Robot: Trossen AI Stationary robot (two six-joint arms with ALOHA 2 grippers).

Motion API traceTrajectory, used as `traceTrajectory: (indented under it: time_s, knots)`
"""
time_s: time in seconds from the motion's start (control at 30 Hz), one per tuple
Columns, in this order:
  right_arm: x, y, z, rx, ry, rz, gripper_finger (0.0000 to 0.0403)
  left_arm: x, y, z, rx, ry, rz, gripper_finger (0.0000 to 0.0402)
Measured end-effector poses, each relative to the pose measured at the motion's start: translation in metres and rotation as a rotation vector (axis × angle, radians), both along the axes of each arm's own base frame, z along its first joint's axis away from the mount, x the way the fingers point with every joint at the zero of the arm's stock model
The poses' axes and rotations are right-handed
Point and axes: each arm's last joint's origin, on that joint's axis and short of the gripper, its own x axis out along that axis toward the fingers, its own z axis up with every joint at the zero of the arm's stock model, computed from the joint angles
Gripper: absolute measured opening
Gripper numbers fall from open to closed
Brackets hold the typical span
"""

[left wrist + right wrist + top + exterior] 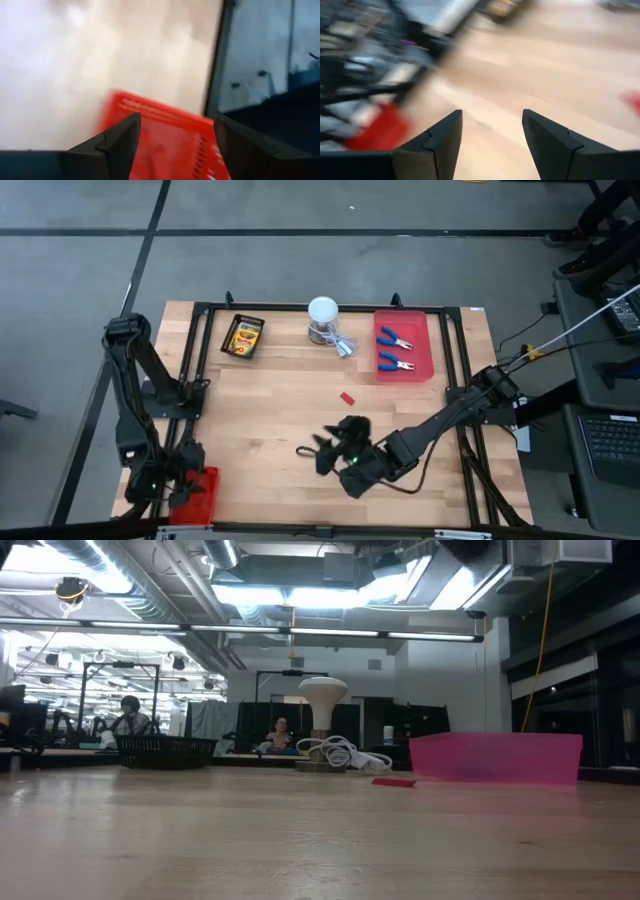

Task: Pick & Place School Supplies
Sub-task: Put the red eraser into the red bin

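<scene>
My right jaws [325, 450] open, empty, high over the tabletop [280, 400], near 1 red block [347, 398]. Left jaws [172, 145] open above red tray [197, 490].

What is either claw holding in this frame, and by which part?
Nothing is held. The right claw is open over bare wood near the table's front middle; the left claw is open above the red tray at the front-left corner.
</scene>
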Motion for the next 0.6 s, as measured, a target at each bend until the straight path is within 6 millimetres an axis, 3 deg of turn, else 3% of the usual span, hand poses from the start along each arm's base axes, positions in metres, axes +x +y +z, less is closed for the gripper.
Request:
traceTrajectory:
  time_s: [0.13,0.23,0.6]
  knots:
    - [-0.015,-0.036,-0.019,0.122,0.266,-0.178,0.0211,0.004,0.025,0.012,0.090,-0.061,0.054,0.0239]
    - [-0.017,-0.060,-0.024,0.117,0.435,-0.218,0.0209,0.014,0.041,0.025,0.126,-0.164,0.070,0.0225]
    - [0.015,-0.128,-0.032,0.107,0.687,0.007,0.0180,0.052,0.085,0.095,0.050,-0.659,0.145,0.0183]
